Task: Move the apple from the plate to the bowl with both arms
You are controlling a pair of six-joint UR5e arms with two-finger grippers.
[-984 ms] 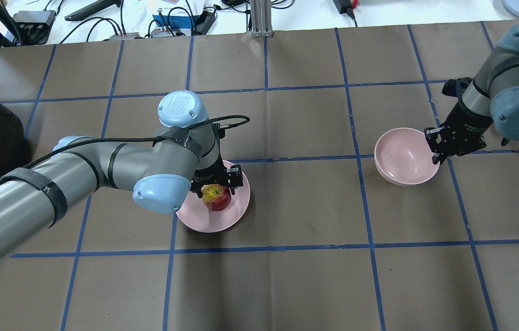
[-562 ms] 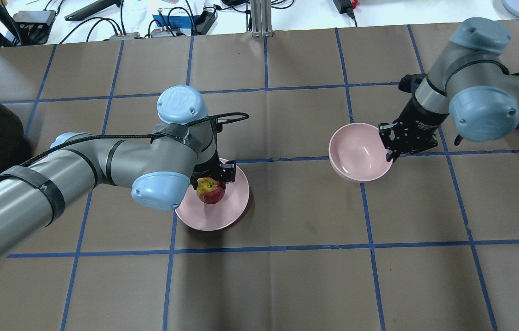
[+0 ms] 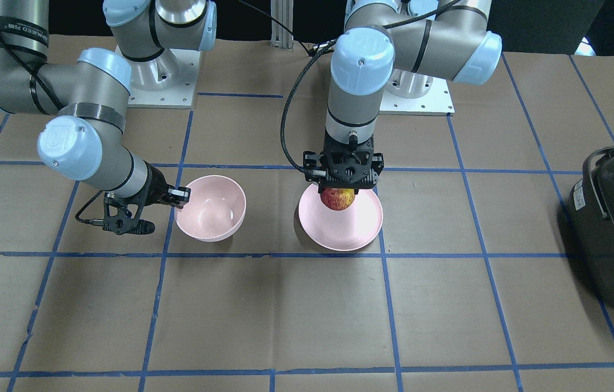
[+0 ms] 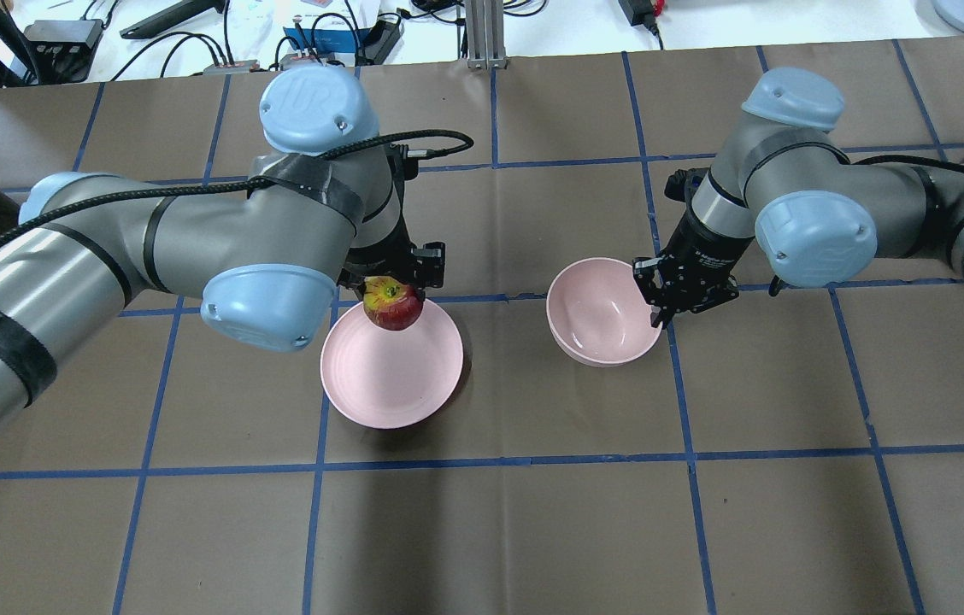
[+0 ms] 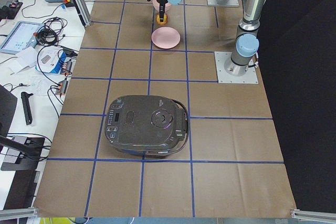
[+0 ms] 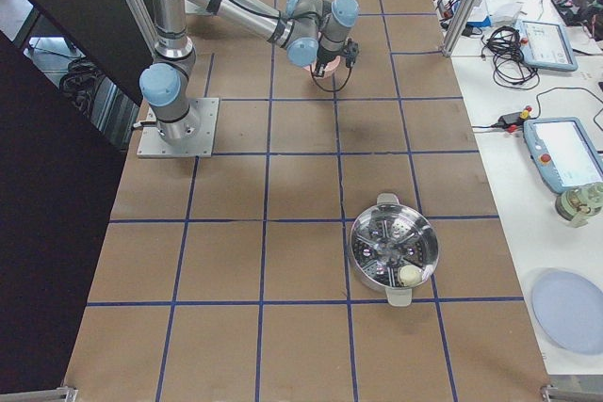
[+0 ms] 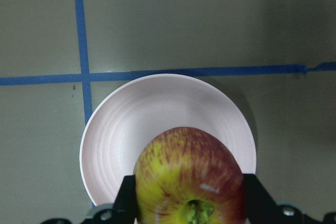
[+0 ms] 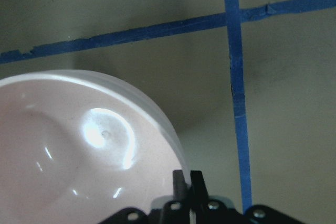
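Reaches in with the left arm (image 4: pixel 149 239), wrist pointing straight down. Grips the apple (image 7: pixel 189 174) by its sides in the left gripper (image 3: pixel 338 191), fingers clamped. Bends the right arm (image 4: pixel 875 201) at the elbow, wrist tilted down. Pinches the bowl (image 4: pixel 597 320) at its rim in the right gripper (image 4: pixel 658 316), fingers almost touching.

Overhead camera looking down on the desk (image 4: pixel 533 530), front camera opposite, steeply down, two distant end views, wrist cameras close above plate (image 7: pixel 131 119) and bowl (image 8: pixel 63 129), both mid-frame overhead.
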